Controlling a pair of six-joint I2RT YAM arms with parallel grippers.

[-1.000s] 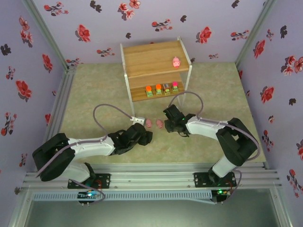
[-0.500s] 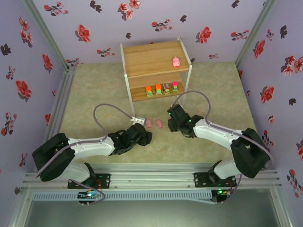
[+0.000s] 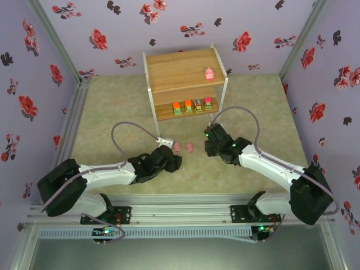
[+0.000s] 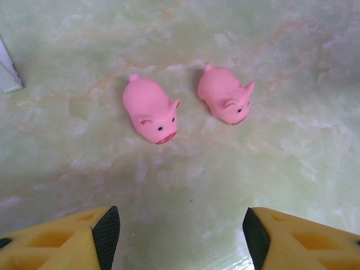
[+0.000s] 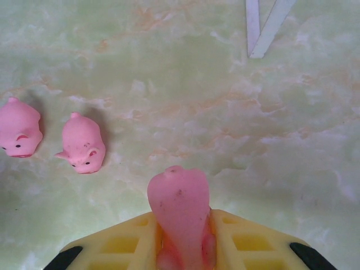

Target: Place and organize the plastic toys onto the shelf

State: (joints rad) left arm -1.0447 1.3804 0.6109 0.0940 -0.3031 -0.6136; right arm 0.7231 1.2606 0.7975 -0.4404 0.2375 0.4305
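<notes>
Two pink pig toys lie side by side on the table: the left pig (image 4: 151, 109) (image 3: 176, 146) (image 5: 19, 128) and the right pig (image 4: 225, 101) (image 3: 189, 147) (image 5: 82, 143). My left gripper (image 4: 180, 233) (image 3: 170, 160) hovers open just short of them, nothing between its fingers. My right gripper (image 5: 183, 247) (image 3: 210, 140) is shut on a third pink pig (image 5: 180, 205), lifted to the right of the pair. The shelf (image 3: 185, 84) stands at the back; a pink pig (image 3: 210, 73) sits on its top board and several small blocks (image 3: 192, 106) line its lower board.
White shelf legs (image 5: 263, 28) (image 4: 8, 73) stand near both grippers. Flowered purple walls (image 3: 34, 84) close in the green marbled table (image 3: 112, 112) on three sides. A metal rail (image 3: 180, 211) runs along the near edge.
The right arm has carried its pig to the right and toward the shelf, away from the two pigs on the table. The left arm has stayed put.
</notes>
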